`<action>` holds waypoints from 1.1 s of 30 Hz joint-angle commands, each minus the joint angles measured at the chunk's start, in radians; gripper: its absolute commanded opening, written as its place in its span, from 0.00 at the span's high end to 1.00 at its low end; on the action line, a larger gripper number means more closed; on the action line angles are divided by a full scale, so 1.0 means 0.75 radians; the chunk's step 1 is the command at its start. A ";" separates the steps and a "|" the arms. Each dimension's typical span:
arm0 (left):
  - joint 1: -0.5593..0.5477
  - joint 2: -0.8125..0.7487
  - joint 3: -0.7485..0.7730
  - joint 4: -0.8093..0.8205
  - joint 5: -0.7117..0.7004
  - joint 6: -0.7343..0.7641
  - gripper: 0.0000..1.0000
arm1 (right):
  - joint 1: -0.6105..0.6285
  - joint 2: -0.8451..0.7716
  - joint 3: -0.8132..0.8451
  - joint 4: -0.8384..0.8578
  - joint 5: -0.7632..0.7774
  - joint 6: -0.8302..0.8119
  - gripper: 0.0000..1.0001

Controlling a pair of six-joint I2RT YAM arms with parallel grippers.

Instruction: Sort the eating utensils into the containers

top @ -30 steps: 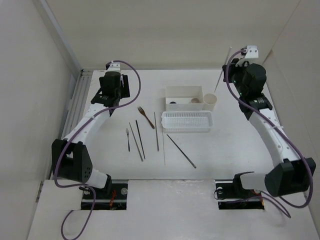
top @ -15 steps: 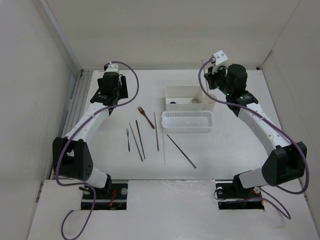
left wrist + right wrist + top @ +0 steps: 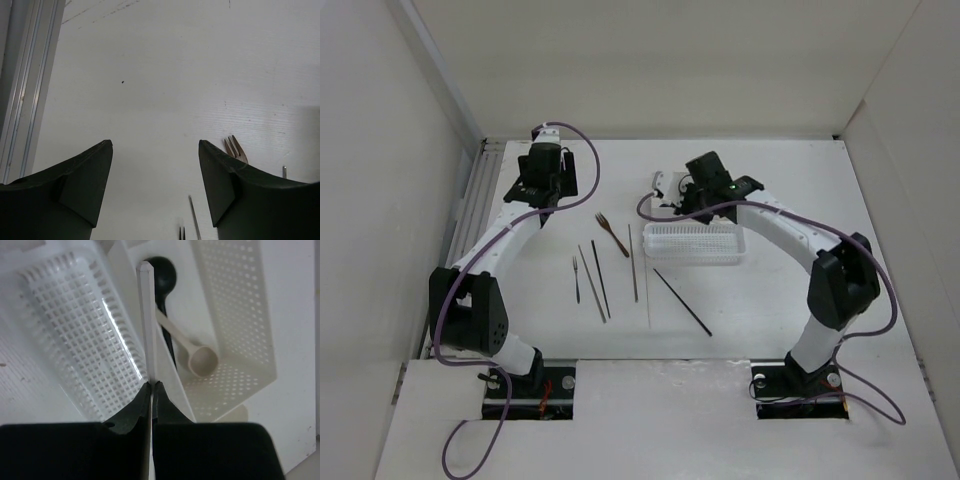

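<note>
My right gripper is shut on a thin pale chopstick and holds it over the edge between the perforated white basket and the white box. A cream spoon and a dark spoon lie in the box. In the top view the right gripper hangs over the box's middle, behind the basket. My left gripper is open and empty at the back left. On the table lie a brown fork, a small dark fork and dark chopsticks. My right arm hides the cup.
More chopsticks lie in the middle of the table, one slanted at the right. A metal rail runs along the table's left side. White walls enclose the table. The left wrist view shows the fork's tines beside my right finger.
My right arm has swung from the back right corner leftward over the box, lowering the pale chopstick it holds. It now covers the cup. The left arm has not moved.
</note>
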State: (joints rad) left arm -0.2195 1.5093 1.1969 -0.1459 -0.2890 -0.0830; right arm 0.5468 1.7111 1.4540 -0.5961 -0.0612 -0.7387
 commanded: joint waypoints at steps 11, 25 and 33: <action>0.006 -0.043 0.010 0.051 0.013 0.014 0.32 | 0.142 0.101 -0.039 -0.025 0.280 -0.142 0.73; 0.006 -0.122 -0.123 0.019 0.038 -0.071 0.32 | 0.167 -0.142 -0.012 0.056 0.020 0.352 0.44; -0.006 -0.176 -0.242 -0.055 0.185 -0.294 0.32 | 0.400 -0.398 -0.537 0.193 0.036 1.021 0.30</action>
State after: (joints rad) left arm -0.2203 1.4258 1.0470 -0.1673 -0.2047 -0.2226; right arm 0.7639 1.4117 1.1835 -0.4873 -0.0391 -0.2153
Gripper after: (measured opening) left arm 0.676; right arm 0.711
